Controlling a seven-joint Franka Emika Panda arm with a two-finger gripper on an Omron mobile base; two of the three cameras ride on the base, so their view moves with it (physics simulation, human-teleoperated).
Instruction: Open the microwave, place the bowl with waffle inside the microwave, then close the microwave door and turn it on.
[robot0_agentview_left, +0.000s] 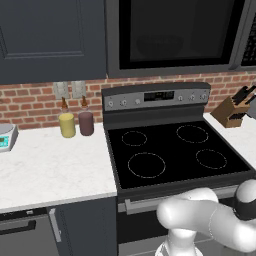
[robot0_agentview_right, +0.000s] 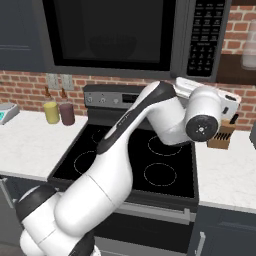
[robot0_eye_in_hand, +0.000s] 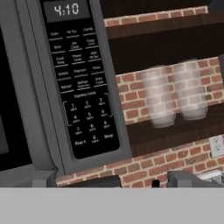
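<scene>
The gripper (robot0_eye_in_hand: 161, 180) faces the keypad (robot0_eye_in_hand: 83, 87); whether it is open, I cannot tell. Beyond the stove (robot0_agentview_left: 170, 150), the microwave (robot0_agentview_right: 125, 35) hangs with its door (robot0_agentview_left: 175, 32) closed, the bowl (robot0_agentview_right: 112, 47) dimly visible inside.

- The microwave (robot0_agentview_left: 180, 35) fills the upper right of my left base view, directly above the stove (robot0_agentview_left: 172, 150).
- Its microwave door (robot0_agentview_right: 107, 32) stands shut, and the bowl (robot0_agentview_right: 112, 46) sits behind its glass.
- The keypad (robot0_eye_in_hand: 81, 83) lies right of the door, at the left of my hand view.
- Two glasses (robot0_eye_in_hand: 175, 94) stand on a shelf right of the keypad.
- Two jars (robot0_agentview_left: 76, 123) sit on the counter (robot0_agentview_left: 50, 165) left of the stove, against the wall.
- A knife block (robot0_agentview_left: 232, 111) stands right of the stove.
</scene>
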